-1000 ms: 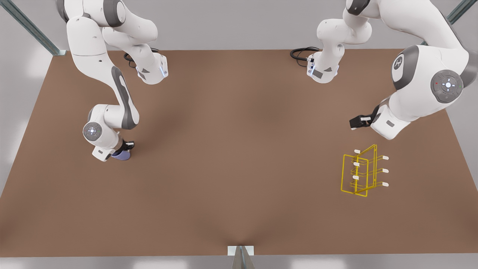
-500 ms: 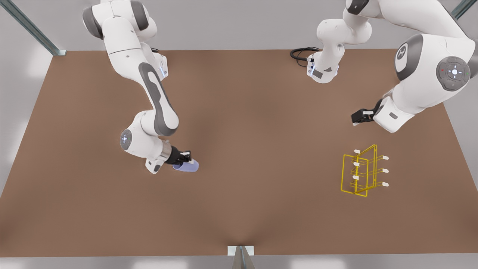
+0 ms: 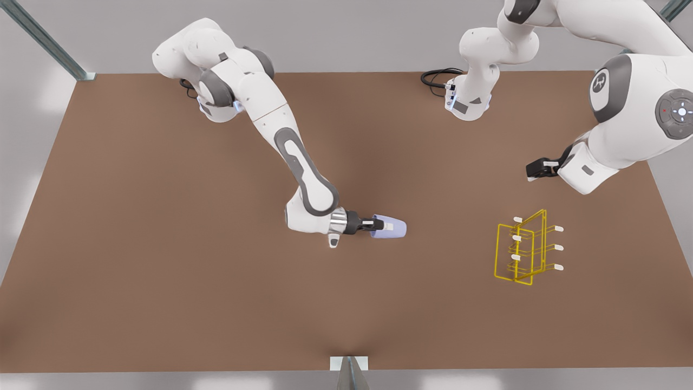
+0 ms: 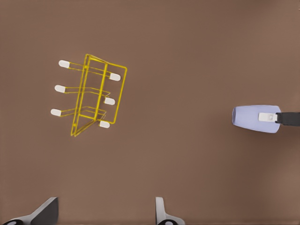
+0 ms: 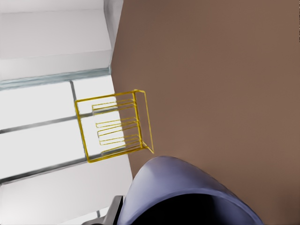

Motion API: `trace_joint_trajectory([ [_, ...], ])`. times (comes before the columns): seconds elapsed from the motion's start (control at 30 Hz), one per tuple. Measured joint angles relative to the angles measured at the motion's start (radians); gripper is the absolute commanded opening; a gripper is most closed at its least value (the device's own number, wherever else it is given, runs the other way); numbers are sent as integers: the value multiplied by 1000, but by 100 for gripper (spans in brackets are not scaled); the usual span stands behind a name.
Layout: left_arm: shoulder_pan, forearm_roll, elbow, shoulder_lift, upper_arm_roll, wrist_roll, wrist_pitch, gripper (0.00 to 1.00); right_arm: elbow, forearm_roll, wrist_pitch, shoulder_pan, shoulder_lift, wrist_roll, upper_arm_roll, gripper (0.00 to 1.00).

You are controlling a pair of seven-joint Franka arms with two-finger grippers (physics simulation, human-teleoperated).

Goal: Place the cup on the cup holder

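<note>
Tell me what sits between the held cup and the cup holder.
Nothing: in the front view, bare brown table separates the cup from the cup holder. The left wrist view shows the same.

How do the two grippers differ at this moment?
The right gripper is shut on the cup, carrying it on its side mid-table; the left gripper holds nothing, its fingers open. The right reaches toward the cup holder; the left waits above it. Both are dark two-finger grippers.
</note>
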Motion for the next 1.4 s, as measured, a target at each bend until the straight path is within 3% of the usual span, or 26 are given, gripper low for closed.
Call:
trace_joint_trajectory([
  [0.37, -7, 2, -1, -1, -1, 51, -9, 100, 37, 60, 1, 17, 82, -92, -4, 21],
  [0.4, -7, 2, -1, 0, -1, 54, -9, 100, 50, 60, 1, 17, 90, -99, -4, 91],
  [0.43, -7, 2, -1, 0, -1, 57, -9, 100, 57, 60, 1, 17, 95, -105, -4, 100],
  [0.9, -7, 2, 0, -2, -2, 85, -13, 100, -30, -8, -20, -32, 62, -177, -6, 100],
  [1.07, -1, -9, -6, -4, 33, 84, -54, 100, -103, -74, -55, -61, -6, -191, -6, 100],
  [1.13, -45, -9, -76, 18, 35, 40, -48, 100, -188, -140, -81, -99, -79, -195, -6, 100],
  [1.2, -156, -27, -104, 75, 33, -45, -23, 100, -258, -363, -154, -199, -191, -186, -17, 100],
  [1.27, -251, -49, -175, 92, 33, -167, 47, 100, -275, -803, -257, -273, -370, -156, -48, 100],
  [1.33, -355, -62, -311, 106, 31, -332, 203, 100, -271, -1267, -369, -309, -594, -117, -56, 100],
  [1.4, -395, -84, -435, 122, 29, -501, 391, 100, -225, -1567, -490, -321, -706, -75, -85, 100],
])
